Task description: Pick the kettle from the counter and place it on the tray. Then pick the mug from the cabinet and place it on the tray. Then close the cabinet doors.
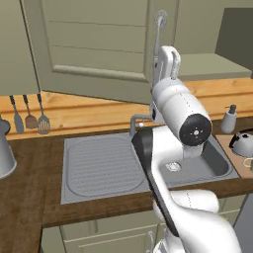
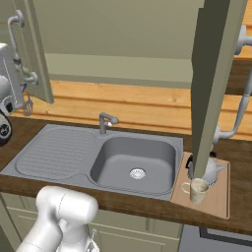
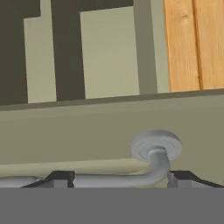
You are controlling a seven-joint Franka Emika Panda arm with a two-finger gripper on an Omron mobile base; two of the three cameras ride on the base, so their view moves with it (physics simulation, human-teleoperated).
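Hand view puts my gripper [image 3: 118, 178] right up at the left cabinet door's silver bar handle [image 3: 109, 178], jaws spread wide with the bar running across from one tip to the other, not squeezing it. Over in the right base view, the kettle [image 2: 212, 170] and mug [image 2: 197, 190] both sit on the tray [image 2: 222, 197] on the counter [image 2: 236, 152] beside the sink [image 2: 133, 162].

Kettle [image 2: 212, 170] and mug [image 2: 197, 190] sit on tray [image 2: 221, 197], lower right. Sink [image 2: 133, 160] centre in counter [image 2: 241, 152]. Cabinet doors [image 2: 214, 74] open; arm at left edge.
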